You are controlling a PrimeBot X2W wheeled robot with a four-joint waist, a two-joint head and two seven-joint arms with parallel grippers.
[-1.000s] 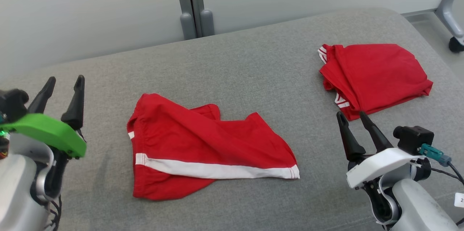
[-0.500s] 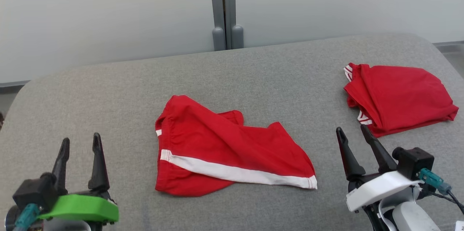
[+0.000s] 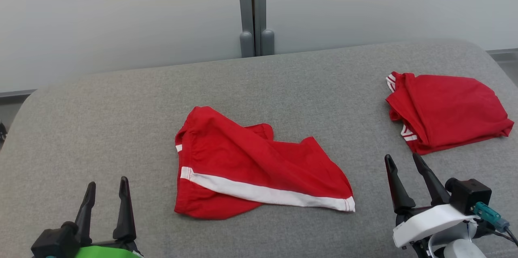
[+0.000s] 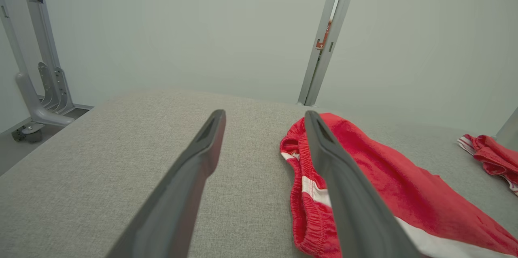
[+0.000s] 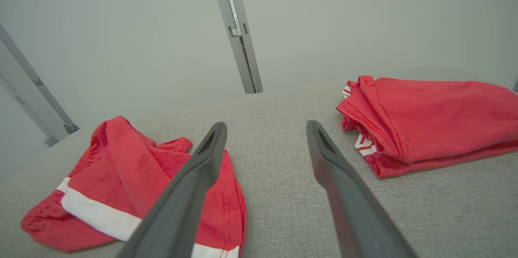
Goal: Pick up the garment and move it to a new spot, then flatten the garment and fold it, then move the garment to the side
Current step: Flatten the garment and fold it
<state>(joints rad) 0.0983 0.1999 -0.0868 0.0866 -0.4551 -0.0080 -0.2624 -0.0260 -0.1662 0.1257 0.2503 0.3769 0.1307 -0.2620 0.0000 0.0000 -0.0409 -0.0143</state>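
Observation:
Red shorts with a white side stripe [image 3: 251, 169] lie rumpled at the middle of the grey padded table [image 3: 121, 120]; they also appear in the left wrist view [image 4: 384, 193] and the right wrist view [image 5: 133, 177]. My left gripper [image 3: 106, 187] stands open at the lower left, well clear of the shorts, with nothing between its fingers [image 4: 186, 185]. My right gripper [image 3: 404, 164] is open at the lower right, between the shorts and a second garment, and holds nothing.
A folded red garment with white trim [image 3: 445, 112] rests near the table's right edge, seen too in the right wrist view [image 5: 429, 120]. A grey post [image 3: 253, 15] stands against the pale wall behind. A wheeled metal leg [image 4: 36, 100] is off the table's left end.
The head camera has swung and tilted, shifting the whole picture. Both grippers sit lower in the picture than before, the left one most; the garments lie as they were.

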